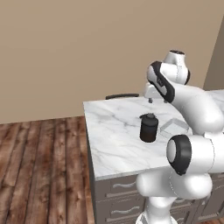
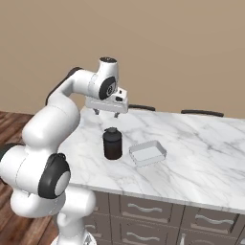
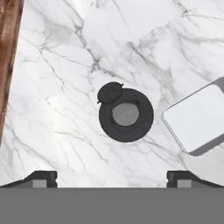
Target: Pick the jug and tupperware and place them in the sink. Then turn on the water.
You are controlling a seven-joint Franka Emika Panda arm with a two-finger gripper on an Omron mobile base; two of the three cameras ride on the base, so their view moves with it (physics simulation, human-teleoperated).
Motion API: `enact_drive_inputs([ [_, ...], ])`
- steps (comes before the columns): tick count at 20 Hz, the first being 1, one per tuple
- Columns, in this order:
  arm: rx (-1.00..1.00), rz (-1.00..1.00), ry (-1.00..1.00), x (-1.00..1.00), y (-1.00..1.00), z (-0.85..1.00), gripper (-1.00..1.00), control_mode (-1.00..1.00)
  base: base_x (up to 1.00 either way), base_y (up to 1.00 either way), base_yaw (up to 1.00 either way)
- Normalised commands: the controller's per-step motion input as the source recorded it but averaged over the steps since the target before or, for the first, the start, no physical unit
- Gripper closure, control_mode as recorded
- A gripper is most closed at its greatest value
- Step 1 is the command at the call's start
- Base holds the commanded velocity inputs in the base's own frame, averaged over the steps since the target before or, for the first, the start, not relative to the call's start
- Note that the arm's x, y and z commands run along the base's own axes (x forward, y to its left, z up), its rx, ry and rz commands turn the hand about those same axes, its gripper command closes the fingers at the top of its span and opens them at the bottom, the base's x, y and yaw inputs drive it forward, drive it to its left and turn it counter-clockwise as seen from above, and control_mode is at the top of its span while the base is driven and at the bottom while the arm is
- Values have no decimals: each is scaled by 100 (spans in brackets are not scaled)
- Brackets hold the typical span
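Note:
The jug, squat and dark with a knobbed lid, stands upright on the white marble counter. It also appears in the left base view as the jug. Close to its right lies the tupperware, a shallow pale container, apart from the jug. My gripper hangs open above the counter, higher than the jug and slightly behind it, holding nothing. From the hand view I look straight down on the jug, centred ahead of the gripper, with the tupperware at the right. The sink and the tap are out of view.
The counter's left edge drops to a wooden floor, seen as a brown strip of floor in the hand view. Grey drawers run under the counter front. Two dark curved chair backs rise behind the far edge. A beige wall stands behind.

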Motion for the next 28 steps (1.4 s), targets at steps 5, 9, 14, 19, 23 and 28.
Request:
enact_drive_inputs([
  [5,-5,0,7,6,16,0,-100,-100,0,0,0],
  [9,-9,0,12,41,1,0,-100,-100,0,0,0],
  [14,-4,0,9,35,-1,-6,-100,-100,0,0,0],
  [19,0,0,4,15,-2,-20,-100,-100,0,0,0],
  [23,0,0,1,5,0,-40,-100,-100,0,0,0],
  [28,0,0,0,0,-2,-28,-100,-100,0,0,0],
])
